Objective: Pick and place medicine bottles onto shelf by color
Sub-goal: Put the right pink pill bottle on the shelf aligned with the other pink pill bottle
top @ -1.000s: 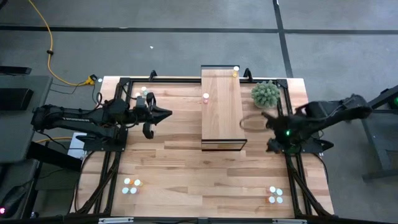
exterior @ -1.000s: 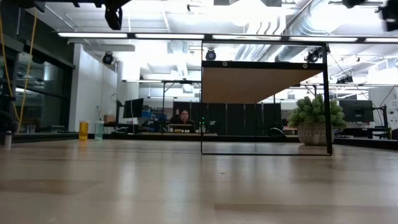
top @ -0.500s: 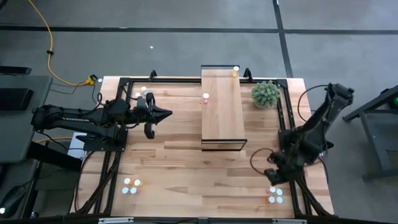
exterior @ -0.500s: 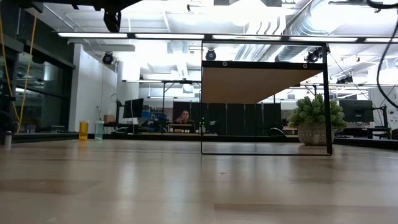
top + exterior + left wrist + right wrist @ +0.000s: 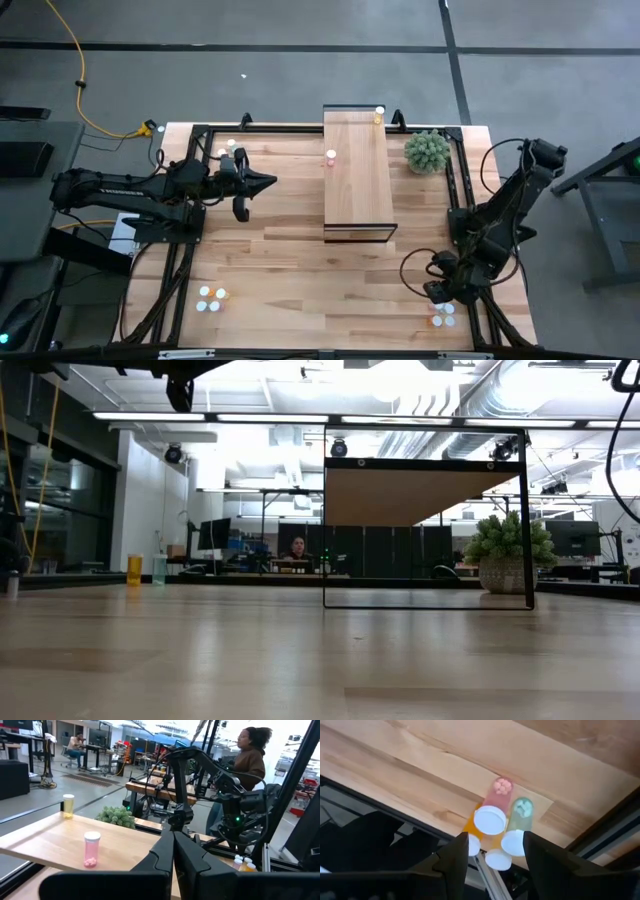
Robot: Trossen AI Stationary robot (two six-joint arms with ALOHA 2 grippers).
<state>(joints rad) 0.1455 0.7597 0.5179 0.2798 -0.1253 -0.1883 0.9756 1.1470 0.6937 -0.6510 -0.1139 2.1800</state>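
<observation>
Reach step | my right gripper (image 5: 437, 292), jaws spread, hovers over lower-right medicine bottles (image 5: 442, 315) | next: descend onto pink bottle (image 5: 496, 805) | left gripper (image 5: 268, 183) clenched, waiting.

Pink bottle (image 5: 496, 802) w/ white cap, pale blue-green bottle (image 5: 519, 822) w/ white cap, and orange bottles (image 5: 472, 827) w/ white caps are seen at the table's front right corner. Shelf (image 5: 356, 170) is shown in pale wood w/ dark frame edges; tabletop (image 5: 280, 270) in warmer light-brown planks. On the shelf, a pink bottle (image 5: 91, 849) and a yellow bottle (image 5: 68, 805), both white-capped. Potted plant (image 5: 427, 151) is grey-green. Both arms are dark; right gripper (image 5: 495, 855) fingers black. Floor cable (image 5: 80, 90) is yellow.
</observation>
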